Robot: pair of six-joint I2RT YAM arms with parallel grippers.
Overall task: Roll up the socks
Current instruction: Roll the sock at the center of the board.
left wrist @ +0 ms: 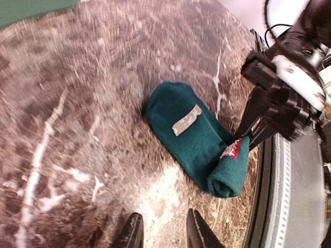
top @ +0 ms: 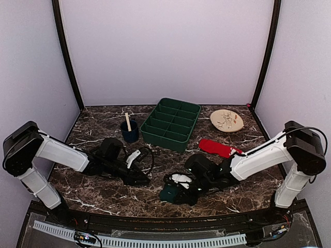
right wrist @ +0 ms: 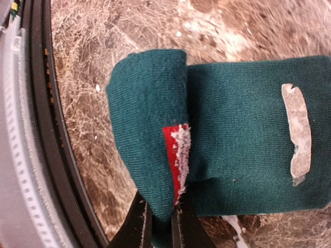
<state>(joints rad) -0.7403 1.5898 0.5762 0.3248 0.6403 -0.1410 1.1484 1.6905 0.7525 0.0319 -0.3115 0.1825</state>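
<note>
The dark teal sock [right wrist: 248, 139] lies flat near the table's front edge, with a pale label [right wrist: 297, 132] on it. One end is folded over into a roll [right wrist: 147, 113], and a red and white patch [right wrist: 178, 155] shows at the fold. My right gripper [right wrist: 160, 227] is shut on that rolled end [left wrist: 230, 173]. My left gripper [left wrist: 164, 235] is open and empty, a short way from the teal sock [left wrist: 186, 129], low over the marble. The red sock [top: 220, 148] lies stretched out behind my right arm, right of centre.
Behind the arms, at the back middle of the table, stands a green compartment tray [top: 172, 123]. A dark blue cup [top: 129, 131] holding a wooden stick is to its left, and a beige plate [top: 226, 120] at the back right. The table's front rim [right wrist: 46, 129] runs close beside the teal sock.
</note>
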